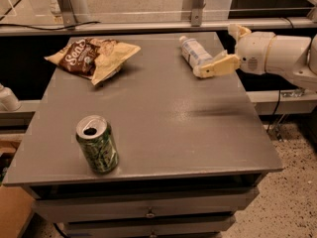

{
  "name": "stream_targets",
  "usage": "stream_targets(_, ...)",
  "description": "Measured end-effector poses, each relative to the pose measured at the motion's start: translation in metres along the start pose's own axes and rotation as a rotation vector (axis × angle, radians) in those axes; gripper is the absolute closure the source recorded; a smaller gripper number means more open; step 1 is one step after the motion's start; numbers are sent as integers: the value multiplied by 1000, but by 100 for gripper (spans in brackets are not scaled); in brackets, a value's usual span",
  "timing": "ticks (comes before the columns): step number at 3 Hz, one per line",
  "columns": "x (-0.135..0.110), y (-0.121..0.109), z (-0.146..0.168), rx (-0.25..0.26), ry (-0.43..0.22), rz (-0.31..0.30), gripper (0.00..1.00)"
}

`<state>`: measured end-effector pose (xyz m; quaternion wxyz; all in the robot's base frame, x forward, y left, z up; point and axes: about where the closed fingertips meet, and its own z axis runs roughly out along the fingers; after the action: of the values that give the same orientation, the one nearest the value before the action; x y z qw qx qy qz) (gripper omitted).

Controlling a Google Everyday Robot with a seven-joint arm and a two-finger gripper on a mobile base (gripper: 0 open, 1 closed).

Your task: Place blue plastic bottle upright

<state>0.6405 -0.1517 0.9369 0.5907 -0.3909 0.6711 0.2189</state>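
Observation:
The blue plastic bottle lies on its side at the far right of the grey table, with its white cap pointing to the back. My gripper is just right of it, low over the table and open. The near finger reaches along the bottle's near end and seems to touch it. The far finger stands off behind and to the right. Nothing is held between the fingers.
A green soda can stands upright at the front left. A crumpled chip bag lies at the back left. A rail with metal posts runs behind the table. The table's right edge lies under my arm.

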Motion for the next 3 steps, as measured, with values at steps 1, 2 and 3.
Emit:
stream_targets(1, -11, -12, 10, 8, 119, -72, 0)
stream_targets(2, -15, -31, 24, 8, 260, -140, 0)
stream_targets(3, -10, -50, 34, 8, 376, -176, 0)
